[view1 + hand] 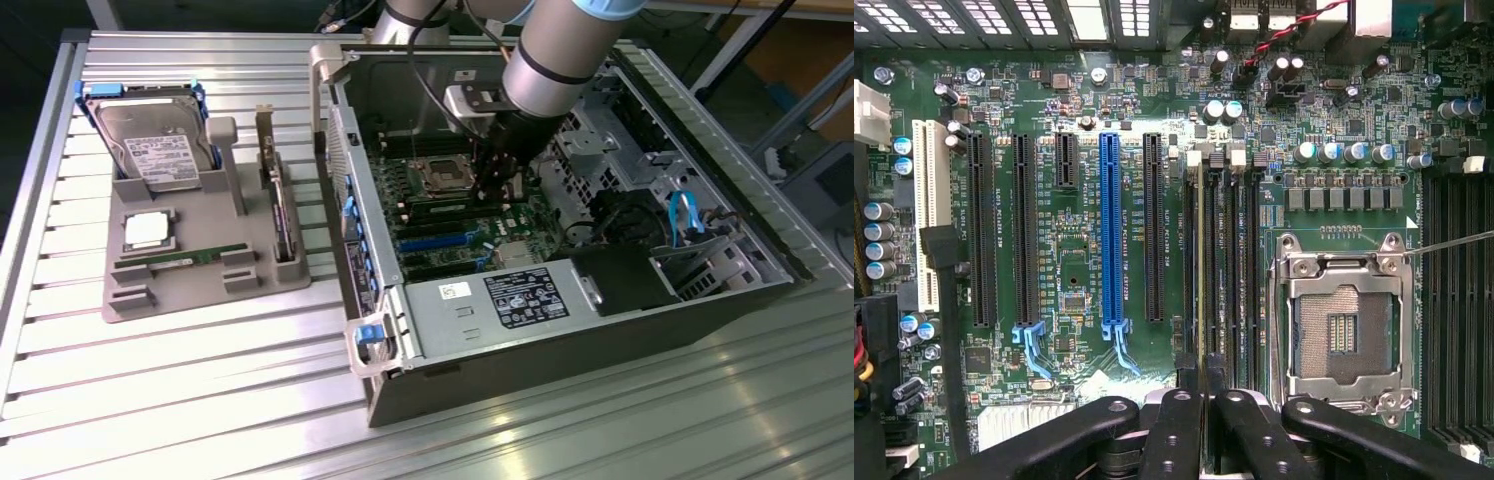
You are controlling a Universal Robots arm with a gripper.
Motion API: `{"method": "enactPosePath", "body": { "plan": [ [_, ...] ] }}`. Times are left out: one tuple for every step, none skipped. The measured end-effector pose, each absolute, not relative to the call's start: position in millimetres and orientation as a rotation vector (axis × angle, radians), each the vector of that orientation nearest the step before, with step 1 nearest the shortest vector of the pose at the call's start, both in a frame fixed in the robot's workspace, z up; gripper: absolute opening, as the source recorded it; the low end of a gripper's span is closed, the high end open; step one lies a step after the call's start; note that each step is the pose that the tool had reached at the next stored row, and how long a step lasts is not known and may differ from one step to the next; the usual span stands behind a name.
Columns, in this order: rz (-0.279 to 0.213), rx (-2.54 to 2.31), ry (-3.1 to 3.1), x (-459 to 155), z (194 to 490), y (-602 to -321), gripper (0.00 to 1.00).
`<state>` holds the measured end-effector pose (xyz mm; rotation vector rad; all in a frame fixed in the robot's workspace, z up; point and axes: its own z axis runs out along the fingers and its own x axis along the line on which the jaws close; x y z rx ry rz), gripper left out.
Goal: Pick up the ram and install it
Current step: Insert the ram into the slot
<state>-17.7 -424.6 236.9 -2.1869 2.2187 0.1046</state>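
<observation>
My gripper (1204, 405) reaches down into the open computer case (561, 330), over the motherboard's memory slots (1239, 260). It is shut on the ram (1201, 260), a thin stick seen edge-on that stands along one slot between the dark fingers (1174, 430). In the exterior view the gripper (501, 190) hangs just beside the processor socket (441, 178), and the arm hides only one end of the held stick. A second, similar green stick (187, 258) lies in the grey parts tray (200, 300) at the exterior view's left.
The tray also holds a hard drive (147, 140), a square silver processor chip (147, 230) and an upright expansion card (276, 200). The empty processor socket (1344, 320) lies beside the memory slots. A blue card slot (1111, 230) and black ones lie on their other side.
</observation>
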Motion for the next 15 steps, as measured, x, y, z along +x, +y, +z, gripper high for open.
{"method": "enactPosePath", "body": {
  "plan": [
    [0.104, -2.187, 2.219, -17.6, 236.9, -424.6, 0.12],
    [0.104, -2.187, 2.219, -17.6, 236.9, -424.6, 0.12],
    [0.104, -2.187, 2.219, -17.5, 236.9, -424.6, 0.12],
    [0.105, -2.187, 2.219, -17.5, 236.8, -424.6, 0.12],
    [0.105, -2.187, 2.219, -17.5, 236.8, -424.6, 0.12],
    [0.105, -2.187, 2.219, -17.5, 236.8, -424.5, 0.12],
    [0.105, -2.187, 2.218, -17.4, 236.6, -424.1, 0.12],
    [0.105, -2.187, 2.218, -17.4, 236.6, -424.0, 0.12],
    [0.105, -2.187, 2.219, -17.5, 236.7, -424.0, 0.12],
    [0.104, -2.187, 2.219, -17.5, 236.7, -424.0, 0.12],
    [0.104, -2.187, 2.219, -17.5, 236.7, -424.0, 0.12],
    [0.104, -2.187, 2.219, -17.5, 236.7, -424.0, 0.12],
    [0.105, -2.187, 2.218, -17.5, 236.0, -423.9, 0.12],
    [0.105, -2.187, 2.219, -17.5, 236.0, -423.9, 0.12],
    [0.105, -2.187, 2.219, -17.5, 236.0, -424.0, 0.12]
  ]
}}
